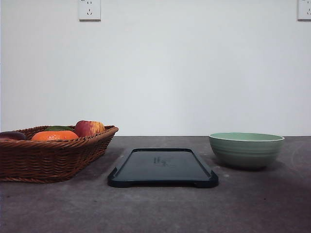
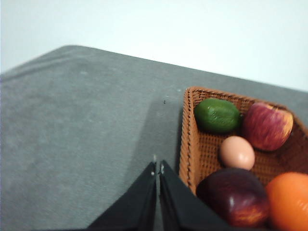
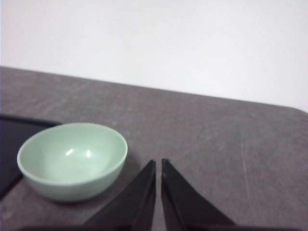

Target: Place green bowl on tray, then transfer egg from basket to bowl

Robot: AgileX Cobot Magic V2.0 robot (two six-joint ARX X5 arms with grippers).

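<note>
Grey table, white wall behind. Green bowl right of frame, beside tray, not on it; tray centre, bare, likely ready for bowl. Basket left; egg among fruit, ringed by apple and lime. Left gripper jaws closed, empty, beside basket rim. Right gripper jaws closed, empty, near bowl.

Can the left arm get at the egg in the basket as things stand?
Probably yes: the egg lies uncovered among fruit in the basket, and the left pincer, shut, sits just outside its rim.
</note>
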